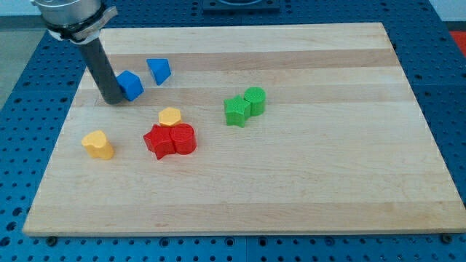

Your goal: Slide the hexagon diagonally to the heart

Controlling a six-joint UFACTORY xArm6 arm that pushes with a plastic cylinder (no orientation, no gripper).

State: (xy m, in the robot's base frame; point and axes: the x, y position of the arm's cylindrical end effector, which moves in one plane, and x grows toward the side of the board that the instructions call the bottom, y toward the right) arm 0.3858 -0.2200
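A yellow hexagon (170,116) lies in the left part of the board, touching the top of the red blocks. A yellow heart (97,144) lies to its lower left, near the board's left edge. My tip (114,101) stands at the upper left of the board, touching the left side of a blue block (131,84). The tip is well up and left of the hexagon and above the heart.
A blue triangular block (159,70) lies right of the blue block. A red star (158,142) and a red cylinder (183,138) sit together below the hexagon. A green star (236,111) and a green cylinder (255,100) sit at centre right. The wooden board (328,182) bears everything.
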